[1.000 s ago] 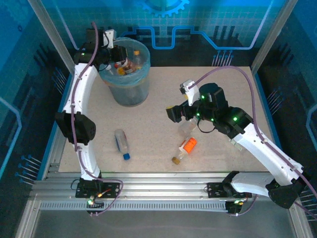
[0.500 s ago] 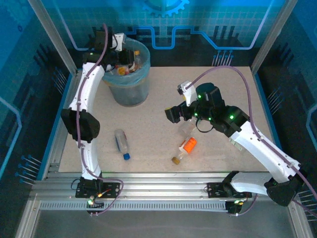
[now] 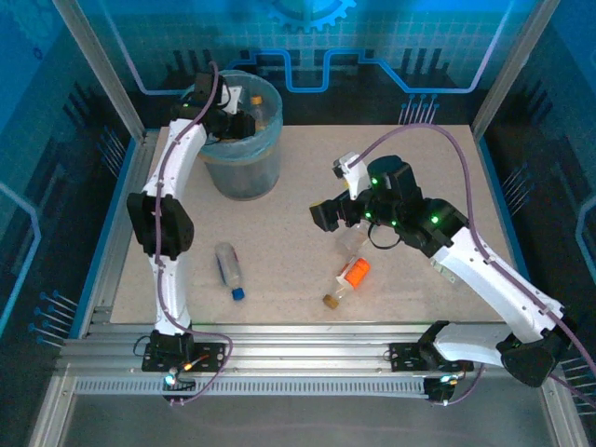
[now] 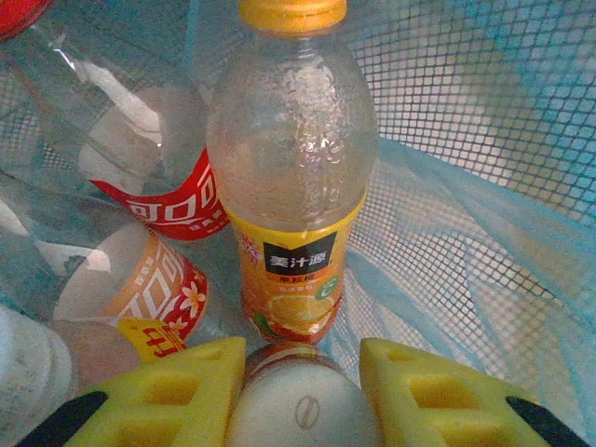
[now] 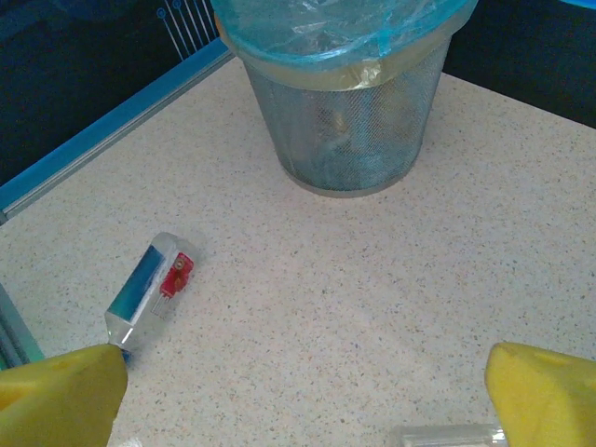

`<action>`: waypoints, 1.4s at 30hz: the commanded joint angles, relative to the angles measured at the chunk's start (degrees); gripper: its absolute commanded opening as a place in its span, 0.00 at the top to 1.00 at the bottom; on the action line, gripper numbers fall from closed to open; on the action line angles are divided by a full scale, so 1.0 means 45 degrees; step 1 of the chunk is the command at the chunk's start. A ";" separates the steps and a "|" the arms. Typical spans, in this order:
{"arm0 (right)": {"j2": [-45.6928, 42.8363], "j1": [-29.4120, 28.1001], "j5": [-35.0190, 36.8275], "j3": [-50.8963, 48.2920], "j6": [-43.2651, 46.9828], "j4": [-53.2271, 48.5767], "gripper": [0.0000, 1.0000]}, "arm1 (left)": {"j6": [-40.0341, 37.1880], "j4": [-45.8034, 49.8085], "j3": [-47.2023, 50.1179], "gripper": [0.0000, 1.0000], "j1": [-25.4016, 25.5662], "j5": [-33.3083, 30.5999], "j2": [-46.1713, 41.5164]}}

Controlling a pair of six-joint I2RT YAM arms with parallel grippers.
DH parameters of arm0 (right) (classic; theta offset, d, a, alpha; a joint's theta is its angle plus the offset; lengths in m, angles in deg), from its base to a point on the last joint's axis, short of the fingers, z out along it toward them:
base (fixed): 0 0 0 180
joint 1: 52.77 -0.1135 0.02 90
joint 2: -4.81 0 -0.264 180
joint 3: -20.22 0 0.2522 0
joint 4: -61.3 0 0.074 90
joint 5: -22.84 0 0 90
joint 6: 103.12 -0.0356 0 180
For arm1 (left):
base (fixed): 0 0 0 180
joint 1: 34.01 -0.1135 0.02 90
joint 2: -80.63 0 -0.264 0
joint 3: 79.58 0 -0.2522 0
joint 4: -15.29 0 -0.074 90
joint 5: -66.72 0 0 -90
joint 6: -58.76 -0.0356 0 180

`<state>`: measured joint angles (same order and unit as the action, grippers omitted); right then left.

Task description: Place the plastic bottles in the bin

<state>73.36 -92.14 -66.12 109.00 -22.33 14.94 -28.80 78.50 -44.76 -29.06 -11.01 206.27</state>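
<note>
Now, largest first. Speckled worktop (image 3: 419, 158) lies under the right tool (image 3: 328, 214), which hangs above it with its pads spread wide and nothing between them. Mesh-walled bin (image 3: 247, 172) with a pale-blue liner (image 5: 345, 28) stands well ahead of the right tool. The left tool (image 3: 235, 121) is down inside the bin's mouth. Its yellow pads (image 4: 186, 391) are clamped on either side of a white-topped bottle (image 4: 303, 419).

Just ahead of the left tool, inside the bin:
- an orange-capped juice bottle (image 4: 293, 186), cap pointing away from the tool
- left of it, a clear red-label bottle (image 4: 140, 158)
- nearer the tool, a floral-label bottle (image 4: 140, 279)

On the worktop:
- a blue-capped bottle (image 3: 229, 268) lies on its side, well to the right tool's left
- a clear bottle (image 3: 352, 244) lies just beneath that tool
- an orange-label bottle (image 3: 346, 279) lies just behind the clear one, toward the arm bases
</note>
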 commanded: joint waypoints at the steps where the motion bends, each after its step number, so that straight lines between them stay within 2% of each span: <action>1: 0.0191 -0.0206 -0.0230 0.0349 0.0018 -0.0189 0.00 | -0.0147 0.0183 0.0076 0.88 -0.0057 0.0150 0.0037; 5: 0.0334 -0.0202 -0.0298 0.0635 0.0043 -0.0314 0.00 | 0.0379 0.0007 -0.0401 0.57 -0.0118 0.0749 -0.0334; 9: 0.0318 -0.0199 -0.0232 0.0808 0.0090 -0.0374 0.00 | 0.1013 -0.0657 -0.0513 0.40 -0.0163 0.1032 -0.1273; 15: 0.0079 -0.0220 0.0198 0.0647 0.0142 -0.0392 0.00 | 0.1419 -0.1452 -0.0067 0.36 -0.0165 0.1083 -0.2871; 18: -0.0125 -0.0151 0.1367 0.0594 -0.0214 -0.0603 0.00 | 0.1441 -0.1848 0.0482 0.35 -0.0163 0.0995 -0.3787; 21: -0.0262 0.0502 0.3165 0.0888 -0.1110 -0.1566 0.00 | 0.1490 -0.2303 0.1193 0.35 -0.0163 0.1057 -0.4745; 24: -0.0441 0.2179 0.3629 0.0810 -0.1480 -0.2720 0.00 | 0.1366 -0.2658 0.2130 0.35 -0.0090 0.1148 -0.5768; 27: -0.0765 0.4760 0.3784 0.0106 -0.1812 -0.3662 0.00 | 0.0825 -0.3182 0.3521 0.34 0.0254 0.1447 -0.6924; 32: -0.1152 0.9079 0.3644 -0.2294 -0.0770 -0.3421 0.00 | -0.1046 -0.4981 0.7142 0.20 0.1807 0.2398 -0.9199; 34: -0.1045 1.0233 0.3440 -0.3037 -0.0137 -0.3165 0.00 | -0.1566 -0.5444 0.8186 0.16 0.2534 0.2636 -0.9745; 37: -0.0846 1.2041 0.2587 -0.3981 -0.0032 -0.2673 0.00 | -0.1455 -0.5540 0.8889 0.16 0.3228 0.3431 -0.9872; 40: -0.0612 1.3522 0.1452 -0.4887 -0.0514 -0.2059 0.00 | -0.1112 -0.5455 0.9224 0.16 0.3765 0.3666 -0.9778; 42: -0.0480 1.3991 0.0716 -0.5327 -0.1172 -0.1731 0.00 | -0.1067 -0.5350 0.9444 0.16 0.4033 0.3679 -0.9794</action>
<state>70.74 -31.40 -56.28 86.95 -24.85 4.29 -32.91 56.41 -3.69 -12.32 2.72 163.06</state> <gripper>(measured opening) 0.999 0.836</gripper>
